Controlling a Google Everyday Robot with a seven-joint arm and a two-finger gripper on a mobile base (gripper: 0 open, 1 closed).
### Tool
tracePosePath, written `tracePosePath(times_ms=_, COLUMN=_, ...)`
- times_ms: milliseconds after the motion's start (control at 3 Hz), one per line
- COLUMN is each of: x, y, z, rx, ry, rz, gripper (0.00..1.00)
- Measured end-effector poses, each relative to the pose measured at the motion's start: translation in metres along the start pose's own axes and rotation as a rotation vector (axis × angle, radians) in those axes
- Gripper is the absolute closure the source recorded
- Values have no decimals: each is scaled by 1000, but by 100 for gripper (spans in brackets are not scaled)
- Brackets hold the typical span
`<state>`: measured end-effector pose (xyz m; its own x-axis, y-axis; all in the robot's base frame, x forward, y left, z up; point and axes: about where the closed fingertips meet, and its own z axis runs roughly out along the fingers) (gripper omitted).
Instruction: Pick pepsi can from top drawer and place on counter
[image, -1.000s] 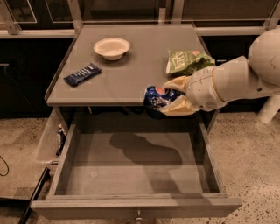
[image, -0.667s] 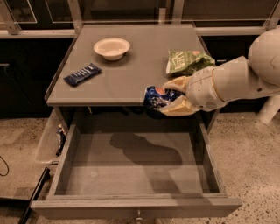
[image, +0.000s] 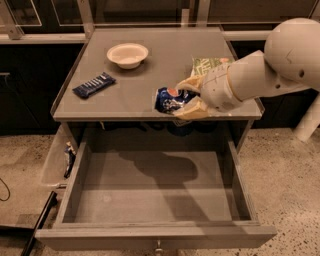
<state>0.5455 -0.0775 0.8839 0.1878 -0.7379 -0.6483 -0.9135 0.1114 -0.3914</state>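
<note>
The gripper (image: 181, 98) is over the near edge of the counter (image: 145, 75), right of centre, its tan fingers (image: 189, 84) clamped on the pepsi can (image: 166, 100), one above and one below. The can is tilted, logo showing; whether it touches the surface I cannot tell. Below, the top drawer (image: 155, 234) stands pulled out. At the far side sits a white bowl (image: 127, 54) — a dark blue snack bar (image: 93, 85) lies nearer, by the left rim. A green bag (image: 209, 65) lies just beyond the gripper.

One each: pepsi can (image: 169, 99), bowl (image: 127, 54), snack bar (image: 93, 85), green bag (image: 207, 65), drawer (image: 150, 200), gripper (image: 183, 99) over the counter (image: 150, 75).
</note>
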Motion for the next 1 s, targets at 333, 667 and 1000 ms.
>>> tracePosePath(times_ms=333, x=-7, y=-31, z=21, rx=1, ry=-24, rz=-26, gripper=100)
tracePosePath(times_ms=667, x=-7, y=-56, z=38, rx=-5, ry=-43, rz=-29, gripper=100)
tracePosePath(times_ms=1000, x=-1, y=-78, z=52, rx=-17, ry=-65, rz=-8, gripper=100)
